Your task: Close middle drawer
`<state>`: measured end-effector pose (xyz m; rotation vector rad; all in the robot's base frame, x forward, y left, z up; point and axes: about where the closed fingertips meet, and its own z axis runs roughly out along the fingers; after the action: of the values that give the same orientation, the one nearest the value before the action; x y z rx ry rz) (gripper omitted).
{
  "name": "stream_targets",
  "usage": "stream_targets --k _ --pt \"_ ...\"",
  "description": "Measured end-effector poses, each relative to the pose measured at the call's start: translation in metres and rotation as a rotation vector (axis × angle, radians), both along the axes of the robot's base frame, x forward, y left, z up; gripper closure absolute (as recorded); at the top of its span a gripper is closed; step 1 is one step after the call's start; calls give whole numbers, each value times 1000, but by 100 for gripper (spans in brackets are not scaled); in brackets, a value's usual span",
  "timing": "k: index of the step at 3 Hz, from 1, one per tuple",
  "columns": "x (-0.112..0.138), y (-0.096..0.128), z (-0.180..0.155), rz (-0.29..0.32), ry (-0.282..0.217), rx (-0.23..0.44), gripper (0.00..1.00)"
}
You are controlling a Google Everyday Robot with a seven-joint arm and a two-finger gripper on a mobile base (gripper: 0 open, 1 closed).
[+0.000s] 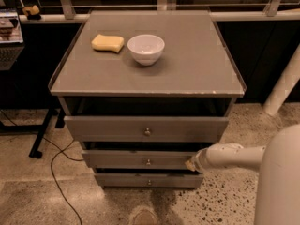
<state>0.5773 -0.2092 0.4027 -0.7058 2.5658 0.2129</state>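
Single high camera, looking down on cabinet [197, 69]; end effector [191, 164] lower right.
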Motion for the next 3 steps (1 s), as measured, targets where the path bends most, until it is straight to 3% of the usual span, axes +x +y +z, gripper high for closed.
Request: stream_targets --k 1,2,3 --pt "-1 0 0 0 0 0 100" --pt "-3 -12 -14 -40 25 7 100" --pt "-33 -30 -27 -118 67 29 100"
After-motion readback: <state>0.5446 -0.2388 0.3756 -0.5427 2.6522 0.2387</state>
